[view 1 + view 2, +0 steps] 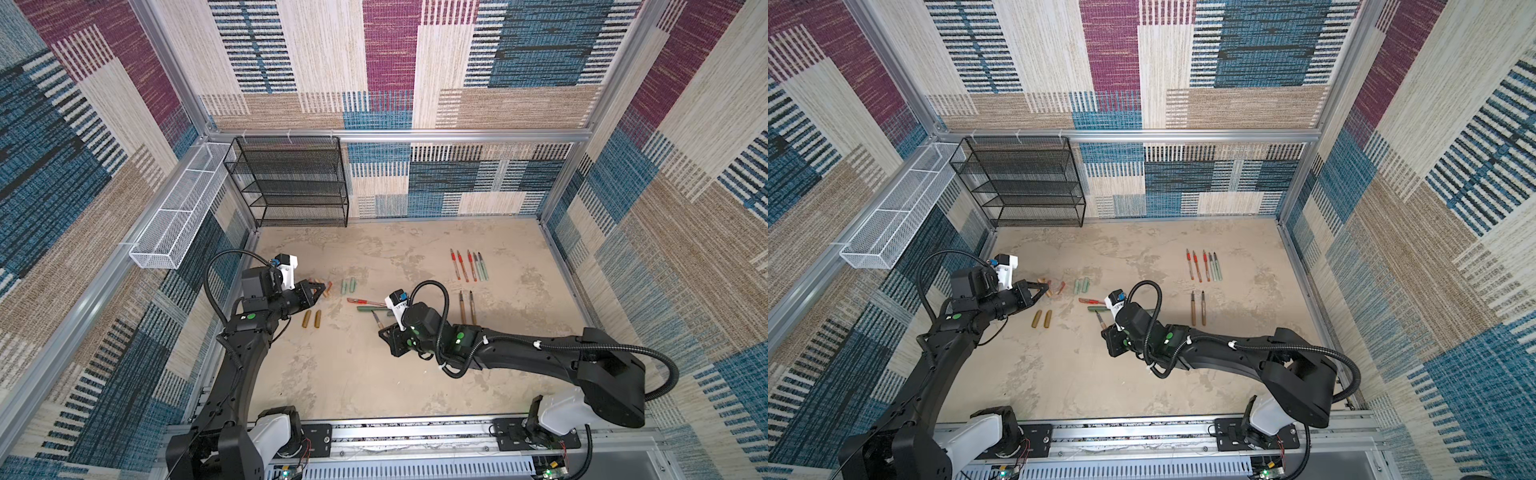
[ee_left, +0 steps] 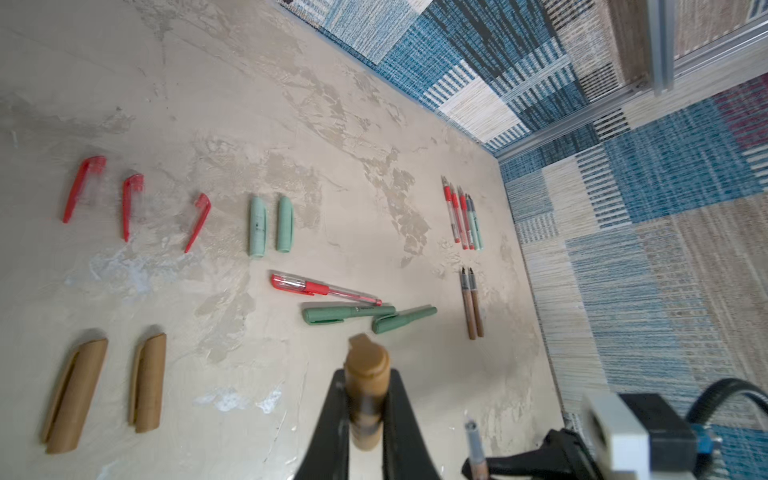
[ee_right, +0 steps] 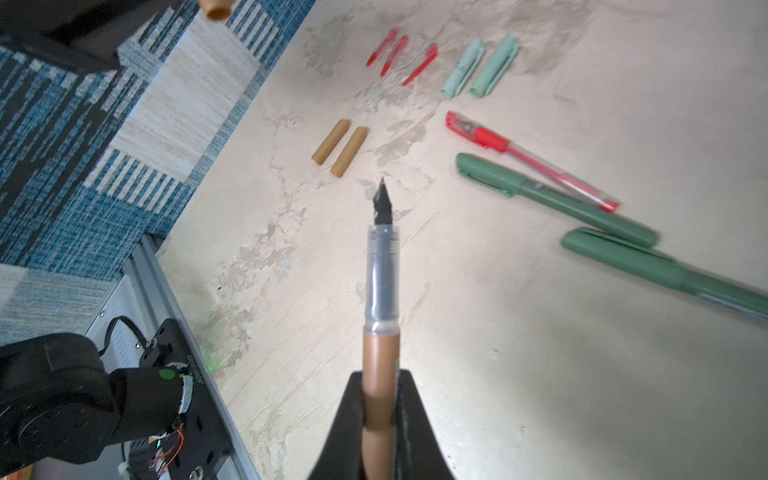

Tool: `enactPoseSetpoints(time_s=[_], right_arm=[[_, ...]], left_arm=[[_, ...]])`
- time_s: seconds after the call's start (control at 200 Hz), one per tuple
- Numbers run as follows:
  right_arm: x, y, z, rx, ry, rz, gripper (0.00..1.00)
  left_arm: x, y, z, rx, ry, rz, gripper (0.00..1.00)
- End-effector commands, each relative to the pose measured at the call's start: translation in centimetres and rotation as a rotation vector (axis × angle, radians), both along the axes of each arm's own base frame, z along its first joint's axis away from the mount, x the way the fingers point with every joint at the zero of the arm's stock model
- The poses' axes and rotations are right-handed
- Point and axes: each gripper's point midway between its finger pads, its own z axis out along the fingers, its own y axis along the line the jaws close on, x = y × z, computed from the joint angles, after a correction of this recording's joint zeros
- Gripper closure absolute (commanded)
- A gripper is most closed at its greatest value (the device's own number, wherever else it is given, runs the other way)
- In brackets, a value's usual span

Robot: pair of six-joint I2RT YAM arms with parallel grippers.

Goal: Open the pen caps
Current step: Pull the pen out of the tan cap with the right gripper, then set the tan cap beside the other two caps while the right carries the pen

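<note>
— What has the left claw (image 2: 368,388) got?
— It is clamped on a stubby bronze-gold plastic cap (image 2: 368,361), held in the air above the left part of the mottled beige tabletop (image 1: 353,374).
— And the right claw (image 3: 380,380)?
— Closed tight round a slim brown-barrelled pen (image 3: 379,353). Its black nib (image 3: 382,199) is bare and points away from the wrist. In both top views the two claws are well apart.
— Where are the loose caps?
— On the tabletop near the left claw. There are two more bronze-gold caps (image 2: 147,382) side by side and three clear red-clipped caps (image 2: 132,205) in a row. Beside those lie two pale mint caps (image 2: 285,224).
— Are any caps on their pens?
— Yes. Near the middle of the tabletop lies a red gel pen (image 2: 353,296) wearing its red cap (image 2: 291,284). Just beside it are two dark green pens (image 2: 370,311) with their dark green caps (image 2: 322,316) on.
— And the far right?
— Five bare pens (image 2: 465,224) lie in a tight row. Two bare brown barrels (image 2: 468,307) lie nearer the arms' bases.
</note>
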Motion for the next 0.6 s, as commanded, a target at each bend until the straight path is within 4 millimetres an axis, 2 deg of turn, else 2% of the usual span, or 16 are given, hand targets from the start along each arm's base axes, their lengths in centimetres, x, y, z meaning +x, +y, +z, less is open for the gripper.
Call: enactPoseSetpoints(time_s=[0.0, 0.135, 0.24, 0.466, 0.596], right_arm=[[1.7, -2.8, -0.2, -0.02, 0.021, -0.119, 1.0], [2.8, -5.5, 0.7, -0.039, -0.012, -0.185, 1.0], [3.7, -7.7, 0.1, -0.072, 0.005, -0.232, 1.0], [4.1, -11.8, -0.5, -0.101, 0.012, -0.301, 1.0], [4.2, -13.8, -0.1, -0.1, -0.001, -0.345, 1.0]], left_arm=[[-0.5, 1.0, -2.9, 0.177, 0.027, -0.033, 1.0], [-1.0, 0.7, -6.0, 0.288, 0.117, -0.118, 1.0], [-1.0, 0.2, -8.1, 0.333, 0.171, -0.16, 1.0], [-0.4, 0.6, -11.5, 0.417, 0.292, -0.175, 1.0], [-0.3, 1.3, -13.0, 0.446, 0.36, -0.163, 1.0]])
